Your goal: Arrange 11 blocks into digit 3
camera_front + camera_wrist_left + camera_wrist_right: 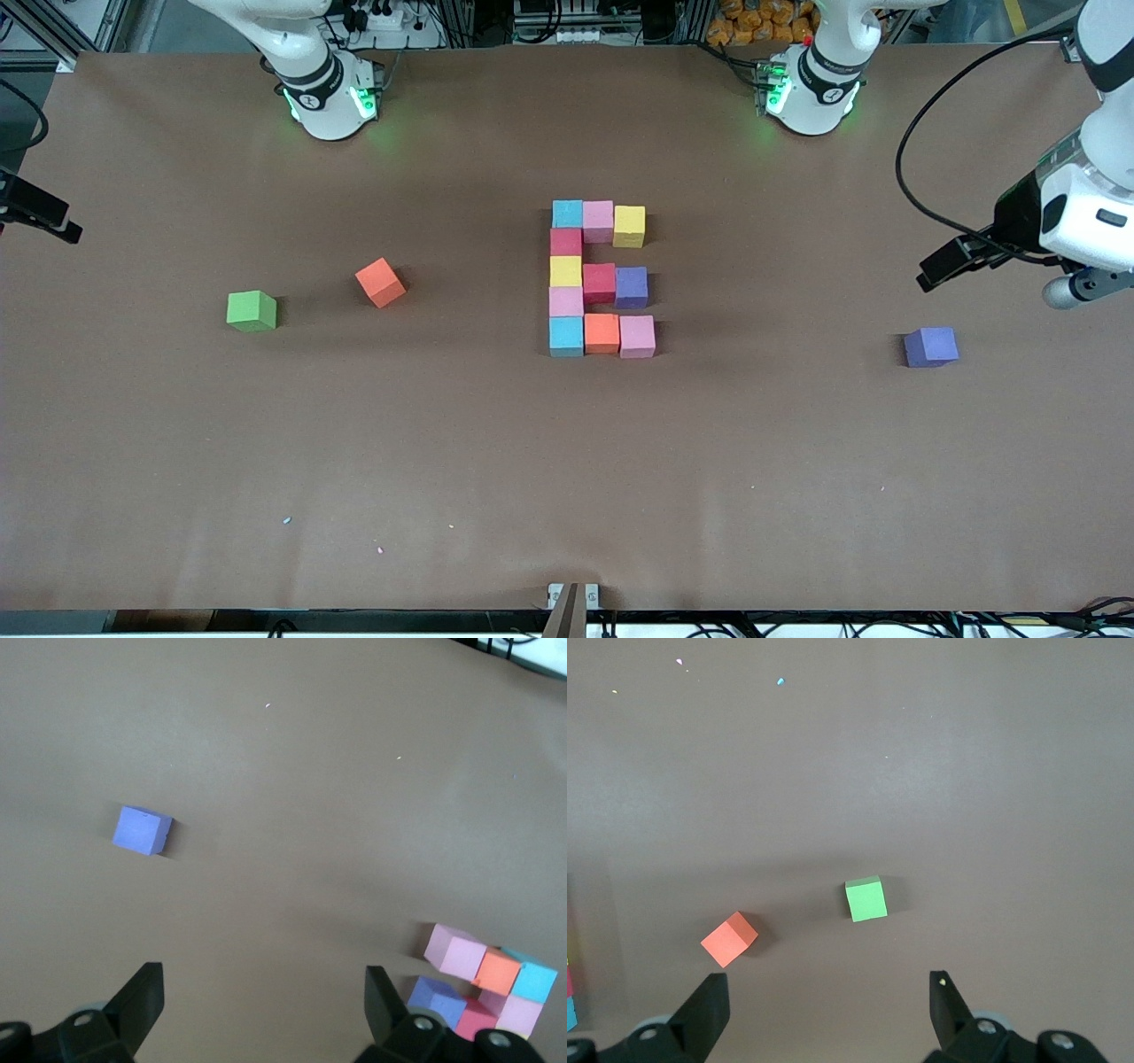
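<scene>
- Front view shows me the digit 3 (600,279) mid-table: eleven touching blocks (567,271), its straight column toward the right arm's end.
- Its long axis runs from the bases toward the front camera; three bars point toward the left arm's end.
- Left gripper (264,1005) hangs wide open and empty near a loose purple cube (930,346).
- Right gripper (828,1010) is likewise spread and empty, over the orange cube (380,283) and green cube (252,311).
- My worry: a careless low sweep would scatter the figure.
</scene>
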`<state>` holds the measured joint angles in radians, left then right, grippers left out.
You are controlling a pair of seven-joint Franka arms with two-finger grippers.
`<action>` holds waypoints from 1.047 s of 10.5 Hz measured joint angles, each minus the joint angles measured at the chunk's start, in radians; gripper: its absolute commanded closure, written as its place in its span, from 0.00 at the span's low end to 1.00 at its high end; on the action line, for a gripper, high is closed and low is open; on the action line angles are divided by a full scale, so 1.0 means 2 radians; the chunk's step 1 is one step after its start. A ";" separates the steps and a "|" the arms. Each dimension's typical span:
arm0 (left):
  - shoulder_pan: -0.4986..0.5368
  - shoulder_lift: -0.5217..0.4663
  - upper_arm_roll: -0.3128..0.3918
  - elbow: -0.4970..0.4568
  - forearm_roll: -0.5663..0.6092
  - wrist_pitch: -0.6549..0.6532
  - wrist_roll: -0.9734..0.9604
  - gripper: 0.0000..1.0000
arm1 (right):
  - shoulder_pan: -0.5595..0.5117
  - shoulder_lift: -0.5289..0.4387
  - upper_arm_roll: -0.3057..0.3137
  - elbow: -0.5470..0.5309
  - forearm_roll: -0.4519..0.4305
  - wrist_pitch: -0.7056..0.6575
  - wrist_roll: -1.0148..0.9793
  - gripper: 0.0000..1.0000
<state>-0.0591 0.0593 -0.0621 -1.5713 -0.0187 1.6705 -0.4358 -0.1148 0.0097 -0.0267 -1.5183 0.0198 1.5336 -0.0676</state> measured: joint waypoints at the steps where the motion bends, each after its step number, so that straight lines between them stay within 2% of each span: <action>1: 0.005 0.000 0.001 0.000 0.000 -0.005 0.010 0.00 | 0.000 0.000 0.000 0.000 0.000 0.000 0.000 0.00; 9: 0.020 0.000 0.002 0.017 0.000 -0.047 0.036 0.00 | -0.001 0.000 -0.001 0.000 0.000 0.000 0.000 0.00; 11: 0.021 0.000 0.002 0.031 0.001 -0.094 0.075 0.00 | -0.001 0.000 -0.001 0.000 0.000 0.000 0.000 0.00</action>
<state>-0.0164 0.0589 -0.0591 -1.5103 -0.0175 1.4815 -0.2852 -0.1164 0.0097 -0.0287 -1.5181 0.0198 1.5328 -0.0676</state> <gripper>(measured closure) 0.000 0.000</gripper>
